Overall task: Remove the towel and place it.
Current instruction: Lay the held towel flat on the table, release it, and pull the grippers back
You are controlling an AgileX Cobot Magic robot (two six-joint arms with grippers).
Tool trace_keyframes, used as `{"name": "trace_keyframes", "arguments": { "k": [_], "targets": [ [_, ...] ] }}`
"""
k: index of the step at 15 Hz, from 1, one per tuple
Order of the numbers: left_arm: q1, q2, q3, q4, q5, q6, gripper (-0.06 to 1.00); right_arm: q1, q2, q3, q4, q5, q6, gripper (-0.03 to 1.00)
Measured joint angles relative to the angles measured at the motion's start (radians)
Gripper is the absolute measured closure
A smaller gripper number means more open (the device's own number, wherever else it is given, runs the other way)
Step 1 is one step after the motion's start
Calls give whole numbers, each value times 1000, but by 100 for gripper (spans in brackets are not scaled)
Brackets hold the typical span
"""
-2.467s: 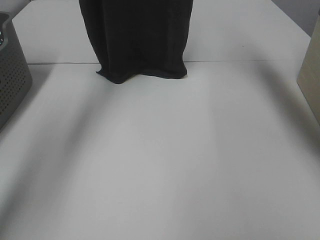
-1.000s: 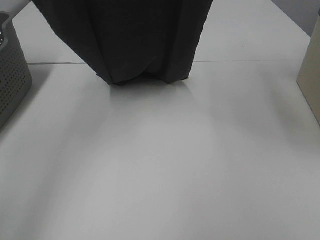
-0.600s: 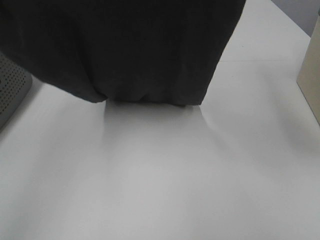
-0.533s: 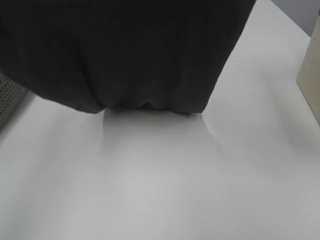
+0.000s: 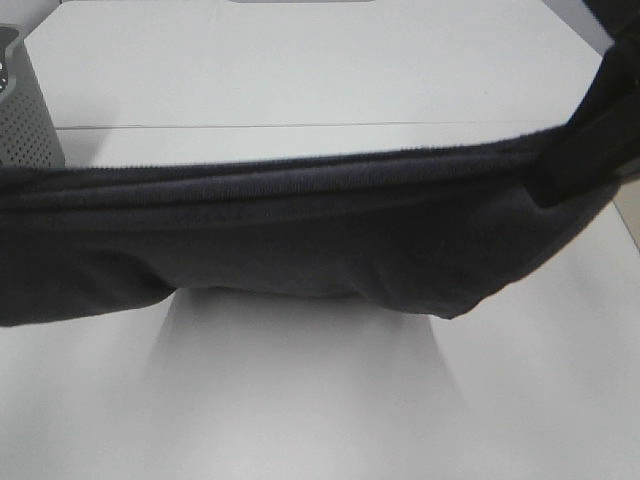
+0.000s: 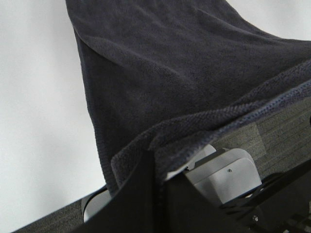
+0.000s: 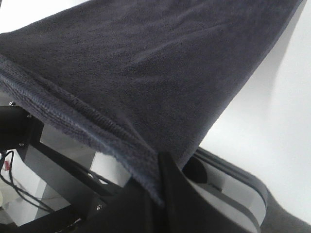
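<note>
The dark charcoal-navy towel (image 5: 300, 230) is stretched wide across the exterior high view, close to the camera. Its hemmed top edge runs from the left border to the right side, and its lower part sags toward the white table (image 5: 300, 60). My right gripper (image 5: 548, 175) is shut on the towel's right corner. The right wrist view shows the towel (image 7: 146, 82) pinched at the gripper (image 7: 159, 191). My left gripper is outside the exterior view. In the left wrist view the gripper (image 6: 158, 167) is shut on the towel's other corner (image 6: 184, 73).
The grey perforated basket (image 5: 25, 125) stands at the far left edge, partly behind the towel. A seam (image 5: 300, 126) crosses the table behind the towel. White table surface shows in front of and behind the towel.
The towel hung narrow at the back of the table. It has come toward the camera, spread wide between both grippers, and now spans the whole view.
</note>
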Motion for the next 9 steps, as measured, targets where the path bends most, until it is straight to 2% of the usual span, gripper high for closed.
{"name": "trace_keyframes", "arguments": {
  "k": [6,9],
  "targets": [
    [3,-43,268,-103,-3,36,94,0,-9,216,43,0,13,96],
    [4,-32,334,-131,-3,29,94,0,10,319,59,0,13,96]
  ]
}}
